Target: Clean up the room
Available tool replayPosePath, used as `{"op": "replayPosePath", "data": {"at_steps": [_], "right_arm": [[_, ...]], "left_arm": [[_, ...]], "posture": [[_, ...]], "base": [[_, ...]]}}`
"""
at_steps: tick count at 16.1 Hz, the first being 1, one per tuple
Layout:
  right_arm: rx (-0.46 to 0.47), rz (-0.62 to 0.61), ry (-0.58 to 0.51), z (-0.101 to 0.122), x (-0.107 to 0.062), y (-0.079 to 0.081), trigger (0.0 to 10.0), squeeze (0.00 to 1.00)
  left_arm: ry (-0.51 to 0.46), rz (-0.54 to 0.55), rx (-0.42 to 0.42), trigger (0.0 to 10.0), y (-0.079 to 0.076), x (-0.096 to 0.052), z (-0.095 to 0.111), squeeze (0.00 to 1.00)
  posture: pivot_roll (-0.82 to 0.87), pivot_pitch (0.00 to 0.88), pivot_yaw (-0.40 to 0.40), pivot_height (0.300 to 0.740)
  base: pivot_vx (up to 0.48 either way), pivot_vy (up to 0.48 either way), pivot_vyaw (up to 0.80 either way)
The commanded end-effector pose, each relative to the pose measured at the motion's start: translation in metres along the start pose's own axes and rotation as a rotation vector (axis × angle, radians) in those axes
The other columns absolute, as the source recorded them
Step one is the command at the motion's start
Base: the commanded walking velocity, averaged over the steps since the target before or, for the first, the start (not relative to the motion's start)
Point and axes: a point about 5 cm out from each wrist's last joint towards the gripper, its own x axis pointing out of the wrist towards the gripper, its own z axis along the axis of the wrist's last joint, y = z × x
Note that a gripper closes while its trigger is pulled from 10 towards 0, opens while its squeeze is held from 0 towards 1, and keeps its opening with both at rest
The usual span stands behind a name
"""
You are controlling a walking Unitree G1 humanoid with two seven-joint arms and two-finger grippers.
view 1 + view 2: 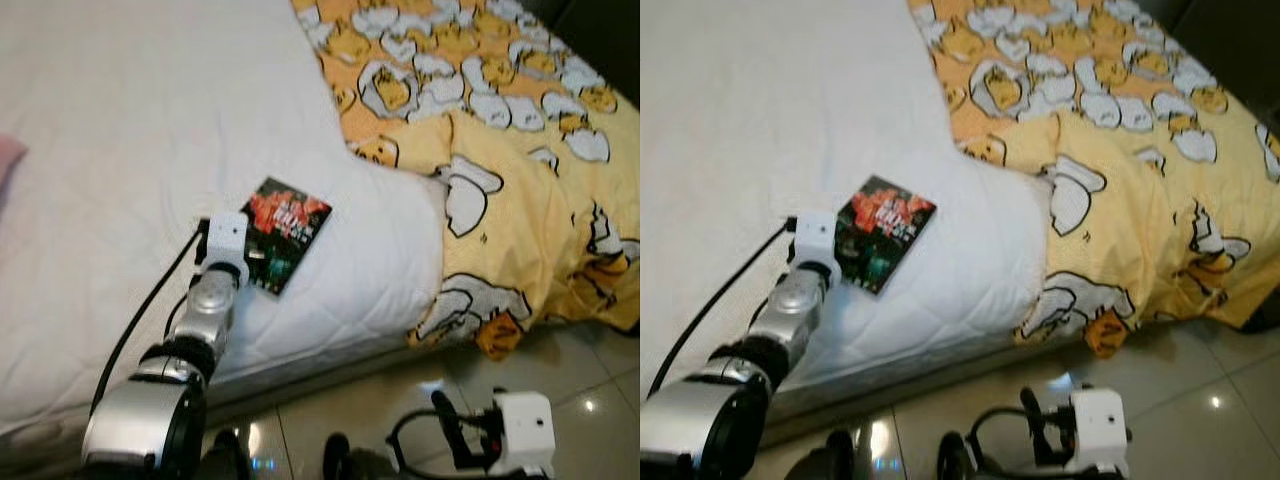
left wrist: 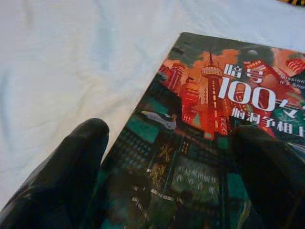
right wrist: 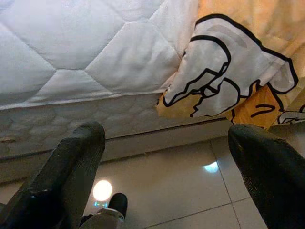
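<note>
A book [image 1: 285,234] with a red and green cover is seen lying flat on the white bed [image 1: 120,150], just left of centre in the left eye frame, near the mattress edge and well apart from the yellow blanket [image 1: 520,170] at the right. The left gripper [image 2: 167,171] is held over the book's near end with its fingers [image 2: 71,167] spread apart — one beside the cover's edge, the other over the cover. At the lower right the right gripper [image 3: 167,171] is held high over the tiled floor [image 3: 162,176] beside the bed, its fingers wide apart and nothing between them.

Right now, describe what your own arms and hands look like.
Both arms are silver metal with black joints. The left arm ends in a white boxy wrist block, with a black cable looping along it. The left hand and right hand each have two long, rounded black fingers. The right arm's white wrist block also carries black cabling.
</note>
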Motion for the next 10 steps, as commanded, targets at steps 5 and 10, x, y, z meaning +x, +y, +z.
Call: {"op": "replayPosePath", "data": {"at_steps": [5,10], "right_arm": [[-0.022,-0.005,0.041,-0.003,-0.004,-0.006,10.0,0.0],[-0.023,-0.013,0.06,-0.008,-0.007,-0.009,10.0,0.0]], "left_arm": [[0.15,0.083,0.13,10.0,0.019,-0.006,-0.024,0.0],[0.241,-0.004,-0.088,10.0,0.017,-0.01,-0.037,0.0]], "posture": [[-0.19,0.315,-0.147,0.74],[-0.17,0.304,-0.132,0.74]], "base": [[0.0,0.0,0.0],[0.0,0.0,0.0]]}}
